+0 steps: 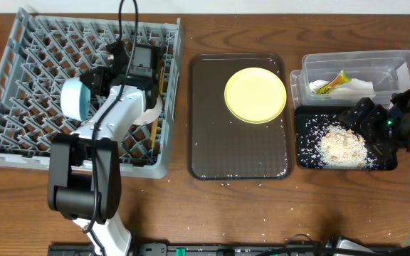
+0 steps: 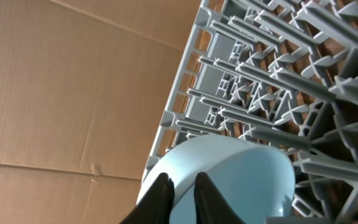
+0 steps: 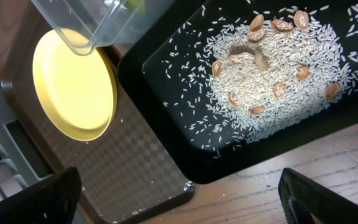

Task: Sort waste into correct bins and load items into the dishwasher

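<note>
Watching the left tool [image 2: 182,198] first: its two dark fingers are pinched tight on the edge of the light blue bowl [image 2: 235,171], so it's got a firm hold on that. From above, the bowl is turned on its side over the left half of the grey dish rack [image 1: 20,64], right in among the pegs. I can't tell whether it's actually touching them. A pair of wooden chopsticks [image 1: 154,135] lies in the rack along its right wall, partly hidden by the arm.

Over on the other side, the right tool [image 3: 185,205] has its fingers spread wide apart with nothing between them. It hangs above the shallow black tray [image 1: 305,160]. That tray holds a heap of pale rice scraps [image 3: 272,81] with some brown nut-looking bits mixed in, plus loose grains all around the heap.

Just behind the black tray is the clear plastic tub [image 1: 397,60], with the crumpled white napkin [image 1: 354,84] and the green-and-orange wrapper [image 1: 333,83] inside it.

Between rack and bins sits the dark brown serving tray [image 1: 240,153], with the yellow plate [image 1: 255,94] on its far right part. Stray grains are sprinkled on that tray and on the wooden surface [image 1: 333,206] near its front edge
</note>
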`<state>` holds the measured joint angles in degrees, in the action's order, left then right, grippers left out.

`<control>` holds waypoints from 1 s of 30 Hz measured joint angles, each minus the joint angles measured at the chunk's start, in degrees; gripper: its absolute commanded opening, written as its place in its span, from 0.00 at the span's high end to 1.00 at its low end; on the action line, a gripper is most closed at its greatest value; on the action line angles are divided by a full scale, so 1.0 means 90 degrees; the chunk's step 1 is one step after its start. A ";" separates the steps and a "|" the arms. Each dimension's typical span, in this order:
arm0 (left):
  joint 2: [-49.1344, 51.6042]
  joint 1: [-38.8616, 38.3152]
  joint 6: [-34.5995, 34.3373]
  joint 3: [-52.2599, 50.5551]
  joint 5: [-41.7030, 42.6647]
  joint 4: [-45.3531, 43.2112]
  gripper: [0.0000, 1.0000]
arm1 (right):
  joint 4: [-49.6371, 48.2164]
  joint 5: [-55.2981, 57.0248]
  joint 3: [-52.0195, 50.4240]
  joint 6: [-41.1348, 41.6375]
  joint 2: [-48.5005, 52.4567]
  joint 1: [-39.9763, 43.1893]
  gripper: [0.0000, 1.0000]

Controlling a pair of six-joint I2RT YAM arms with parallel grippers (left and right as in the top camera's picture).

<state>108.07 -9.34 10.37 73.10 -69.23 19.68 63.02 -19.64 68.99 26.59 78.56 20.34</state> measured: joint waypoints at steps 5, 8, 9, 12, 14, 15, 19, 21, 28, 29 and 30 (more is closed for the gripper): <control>0.0005 0.0163 -0.0032 -0.0036 0.0168 0.0024 0.69 | 0.0000 -0.0002 0.0000 0.0000 0.0000 0.0000 0.01; 0.0005 0.0194 -0.0010 -0.0036 0.0177 0.0029 0.81 | 0.0000 0.0000 0.0000 0.0000 0.0000 0.0000 0.01; 0.0005 0.0194 0.0019 -0.0039 0.0138 0.0032 0.87 | 0.0000 0.0000 0.0000 0.0000 0.0000 0.0000 0.01; -0.0019 0.0175 -0.0010 -0.0039 -0.0044 0.0095 0.92 | -0.0002 0.0000 0.0000 0.0000 0.0000 0.0000 0.01; -0.0078 0.0175 -0.0012 -0.0053 -0.0063 0.0136 0.92 | 0.0000 -0.0002 0.0000 -0.0002 0.0000 0.0000 0.01; -0.0114 0.0182 -0.0024 -0.0061 -0.0039 0.0146 0.92 | 0.0000 -0.0002 0.0000 0.0000 0.0000 0.0000 0.01; -0.0223 0.0182 -0.0029 -0.0080 0.0032 0.0151 0.92 | 0.0000 0.0000 0.0000 -0.0002 0.0000 0.0000 0.01; -0.0335 0.0182 -0.0029 -0.0085 0.0102 0.0090 0.92 | 0.0000 -0.0002 0.0000 0.0000 0.0000 0.0000 0.01; -0.0447 0.0182 -0.0032 -0.0085 0.0323 0.0080 0.92 | 0.0000 -0.0002 0.0000 0.0000 0.0000 0.0000 0.01; -0.0447 0.0182 -0.0032 -0.0085 0.0318 0.0078 0.92 | 0.0000 0.0000 0.0000 0.0000 0.0000 0.0000 0.01; -0.0447 0.0182 -0.0029 -0.0085 0.0321 0.0080 0.92 | 0.0000 -0.0002 0.0000 -0.0002 0.0000 0.0000 0.01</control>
<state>104.05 -7.70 10.11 72.34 -66.35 20.40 63.02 -19.66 68.99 26.57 78.56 20.34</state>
